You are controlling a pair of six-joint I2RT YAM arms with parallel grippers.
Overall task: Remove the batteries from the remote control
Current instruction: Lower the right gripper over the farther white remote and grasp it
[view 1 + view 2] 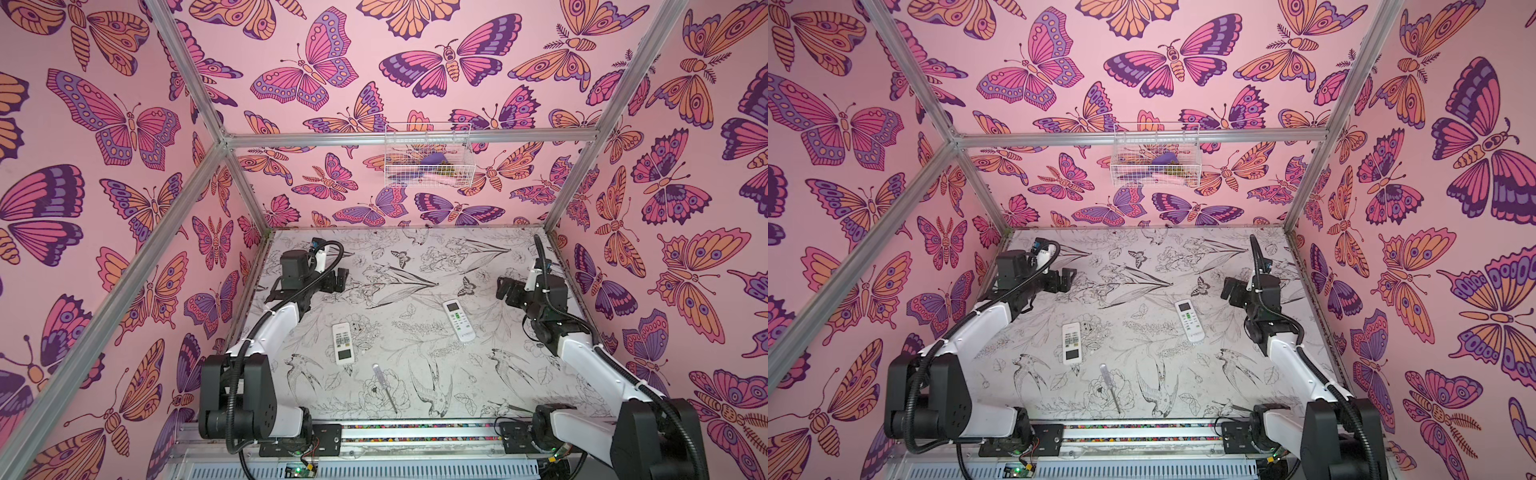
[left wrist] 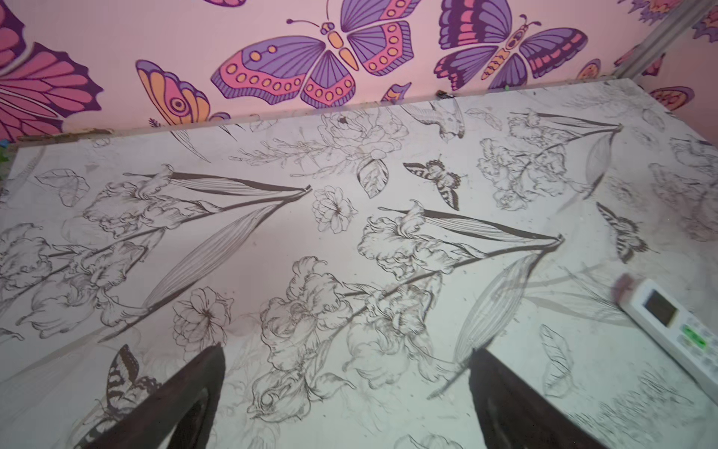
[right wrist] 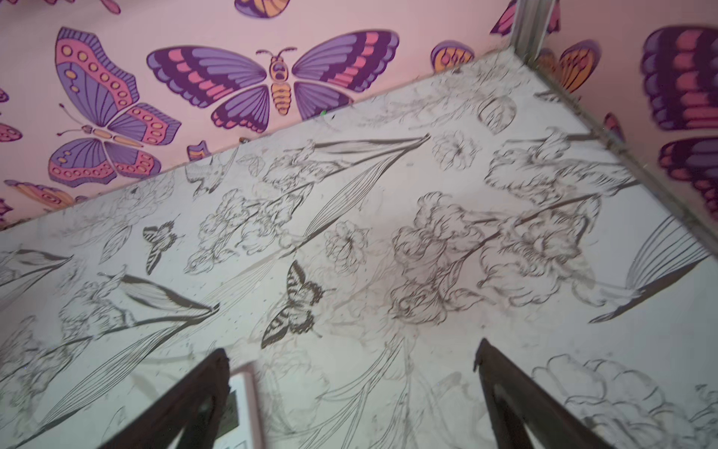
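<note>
The bench (image 1: 415, 257) is a matt printed sheet — scuffed and grey-smudged. The screwdriver (image 1: 385, 386) has a clear plastic handle and a thin metal shaft. Beyond it, the nearer remote (image 1: 343, 343) and farther remote (image 1: 458, 321) are smooth white plastic. The basket (image 1: 395, 166) is white-coated wire — the frame bars (image 1: 411, 137) are dull metal.

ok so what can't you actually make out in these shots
Batteries: none seen; the left remote and right remote lie buttons-up in both top views, hiding their backs.
Wire basket contents: too small, behind mesh, in both top views.
Part of the right remote: cut off by the left wrist view's edge.
</note>
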